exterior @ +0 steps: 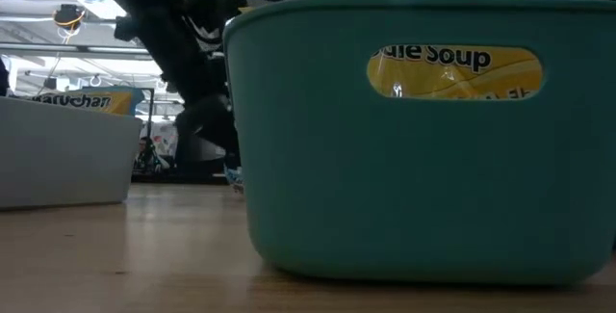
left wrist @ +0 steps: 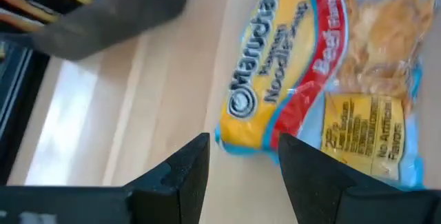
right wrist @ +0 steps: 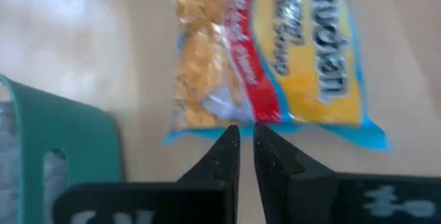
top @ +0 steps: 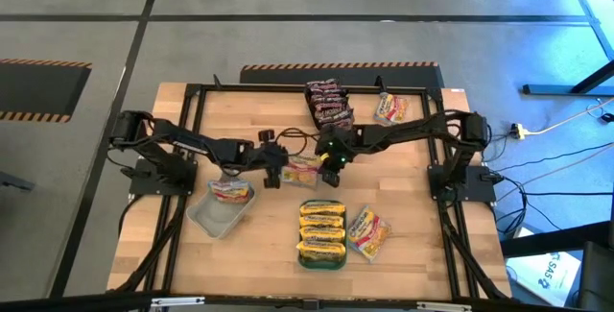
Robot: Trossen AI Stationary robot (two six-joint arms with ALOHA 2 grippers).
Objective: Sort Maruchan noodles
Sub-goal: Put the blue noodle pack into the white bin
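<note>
A yellow-and-red Maruchan packet (top: pixel 303 169) lies at the table's middle between my two grippers. It also shows in the left wrist view (left wrist: pixel 324 79) and the right wrist view (right wrist: pixel 275 52). My left gripper (top: pixel 273 170) is open at the packet's left end, its fingers (left wrist: pixel 196 158) standing about that end's corner. My right gripper (top: pixel 333 163) is at the packet's right end, its fingers almost closed on it. A stack of dark packets (top: pixel 326 103) lies at the far side. Yellow packets fill the teal tray (top: pixel 299 254). My right gripper (right wrist: pixel 246 131) pinches the packet's blue sealed end edge (right wrist: pixel 207 133) between its two fingertips. The fingers come from the table's right, slanting down, and lie along the packet. I cannot tell whether the packet rests on the wood or is lifted.
A grey tray (top: pixel 206 218) at the near left holds one packet (top: pixel 230 192). Loose packets lie beside the teal tray (top: pixel 368 232) and at the far right (top: pixel 389 108). In the low view the teal tray (exterior: pixel 423 188) stands close in front and the grey tray (exterior: pixel 58 159) at left.
</note>
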